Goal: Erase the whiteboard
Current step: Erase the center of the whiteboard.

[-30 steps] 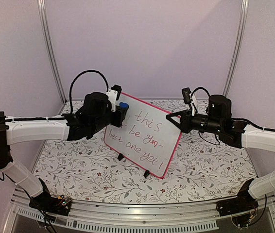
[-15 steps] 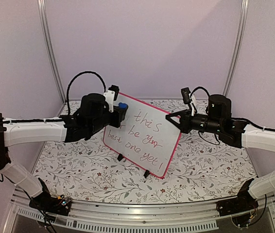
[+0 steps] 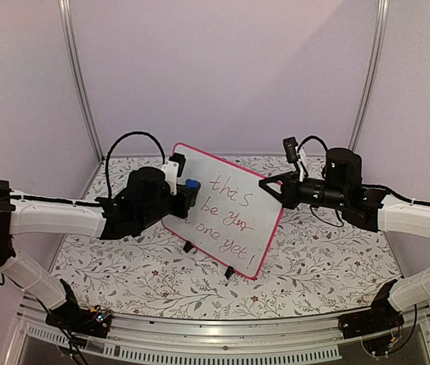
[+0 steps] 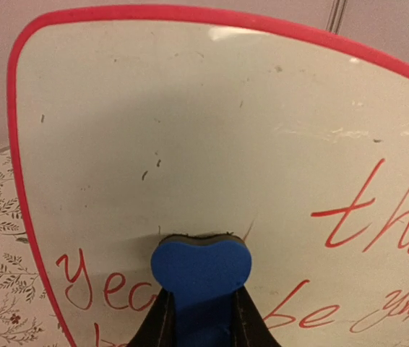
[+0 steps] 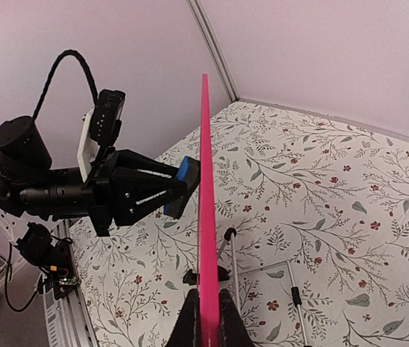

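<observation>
Left gripper (image 3: 187, 192) sits lower now, clamping the blue foam eraser (image 4: 201, 266) against the pink-framed glossy whiteboard (image 3: 234, 199), right gripper (image 3: 276, 188) pinching its right edge.

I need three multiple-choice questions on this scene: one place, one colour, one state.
1. The blue foam eraser block in the left hand presses on: A the flowered tablecloth; B the written face of the glossy white pink-framed whiteboard; C its back.
2. The handwriting is: A red; B black; C green.
3. The right hand is: A open; B resting on the tablecloth; C shut on the board's edge.
Answers: B, the eraser meets the face; A, the letters are red; C, the hand clamps the frame.
</observation>
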